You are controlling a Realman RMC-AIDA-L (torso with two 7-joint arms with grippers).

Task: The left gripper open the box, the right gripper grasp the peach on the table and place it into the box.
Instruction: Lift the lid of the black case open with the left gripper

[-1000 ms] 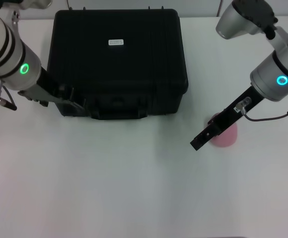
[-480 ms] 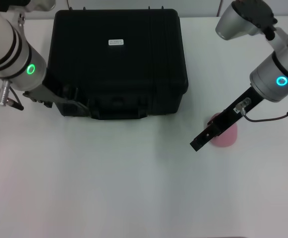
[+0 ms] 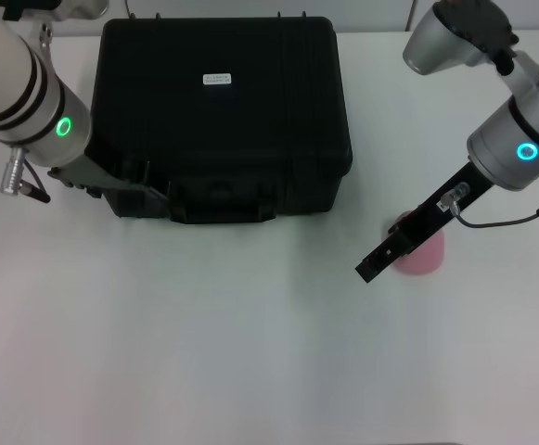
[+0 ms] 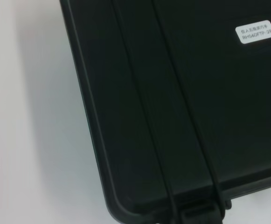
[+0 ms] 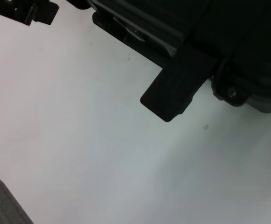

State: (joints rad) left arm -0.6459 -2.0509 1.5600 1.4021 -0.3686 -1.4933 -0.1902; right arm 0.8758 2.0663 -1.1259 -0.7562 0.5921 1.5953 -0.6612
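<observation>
The box (image 3: 223, 120) is a black hard case with its lid down and a white label (image 3: 217, 79) on top. My left gripper (image 3: 144, 185) is at the box's front left corner, against the front wall beside the handle. The left wrist view shows the box lid (image 4: 182, 93) and its label (image 4: 255, 32) from close up. The pale pink peach (image 3: 425, 258) lies on the table right of the box. My right gripper (image 3: 371, 267) hangs slanted over it, its tip past the peach's left side, covering part of the fruit. In the right wrist view the box front (image 5: 238, 42) shows dark.
The white table (image 3: 250, 352) stretches wide in front of the box and the peach. The box's front handle (image 3: 223, 199) lies between the two arms. The table's far edge runs just behind the box.
My left arm has slid a little to the right, bringing its gripper closer along the box's front left corner. The right arm and the peach have stayed put.
</observation>
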